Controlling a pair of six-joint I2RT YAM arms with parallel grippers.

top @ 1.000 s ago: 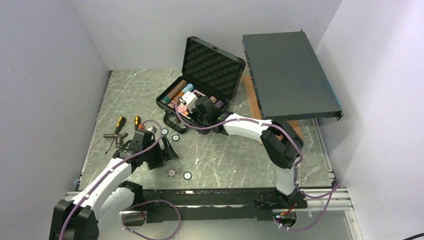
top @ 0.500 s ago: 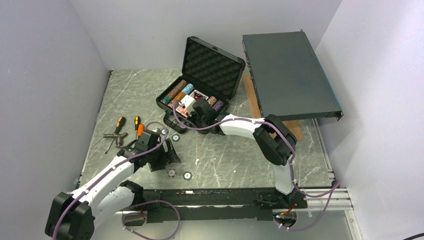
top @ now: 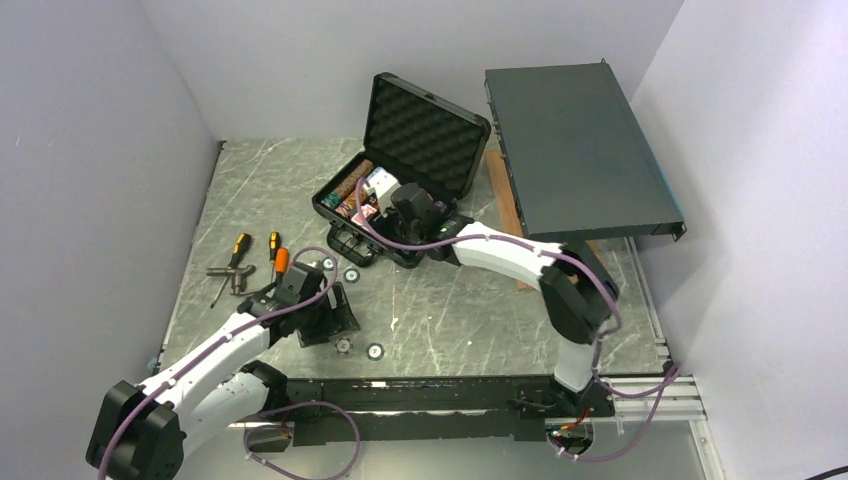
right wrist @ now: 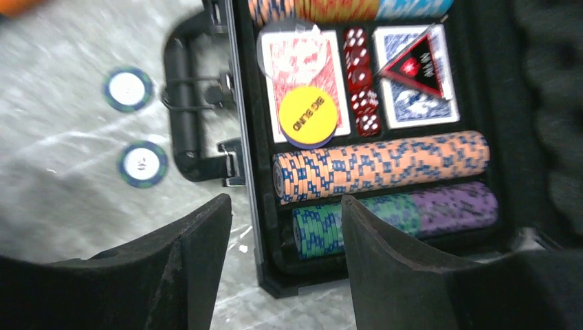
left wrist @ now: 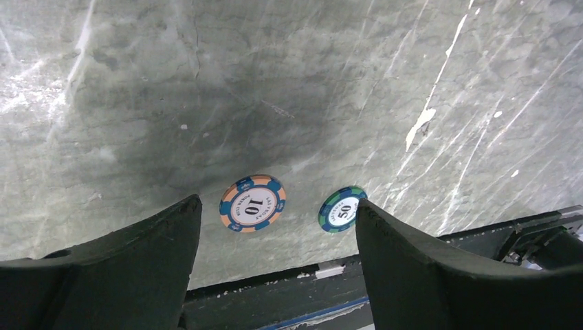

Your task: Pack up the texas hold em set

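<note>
From above, right gripper (right wrist: 285, 230) hides much of the case (top: 425, 130).

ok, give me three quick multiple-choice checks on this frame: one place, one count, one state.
1. Where is the yellow BIG BLIND button?
A) on the table
B) on the red deck in the case
C) on the grey box
2. How many chips lie on the table below the left gripper?
A) none
B) four
C) two
3. The case lid is:
A) open
B) latched shut
C) detached

1 B: the right wrist view shows it resting on the deck.
2 C: only the 10 chip and the 50 chip.
3 A: the foam-lined lid stands up behind the tray.
</note>
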